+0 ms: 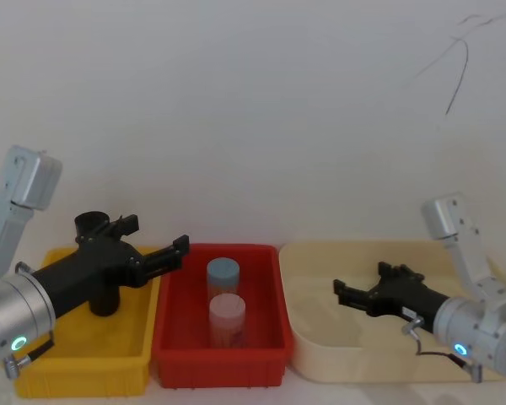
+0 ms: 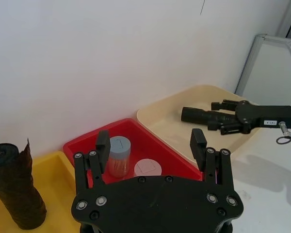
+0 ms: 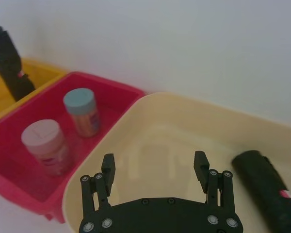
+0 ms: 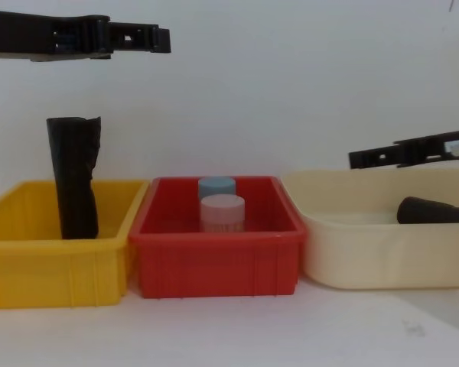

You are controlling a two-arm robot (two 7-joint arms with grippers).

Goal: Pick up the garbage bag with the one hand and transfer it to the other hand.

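Three bins stand in a row in the head view: a yellow bin (image 1: 84,375) on the left, a red bin (image 1: 219,367) in the middle and a cream bin (image 1: 346,363) on the right. The left gripper (image 1: 162,234), with a greenish ring light on its wrist, hangs over the yellow bin, near a black roll (image 1: 105,299) that stands upright there. The right gripper (image 1: 360,283), with a blue ring light, hangs over the cream bin and points toward the red one, which holds a blue-lidded jar (image 1: 223,274) and a pale-lidded jar (image 1: 228,312). In the chest view the left gripper is high, above the top of the black roll with its loose flap. The garbage bag (image 4: 436,210) lies on its side on the floor of the cream bin, below the right gripper and apart from it. The left wrist view shows the left gripper's fingers spread wide with nothing between them, and farther off the bag lies in the cream bin near the right gripper. In the right wrist view the right gripper's fingers are also spread and empty, and the bag lies just beside them, not touched.
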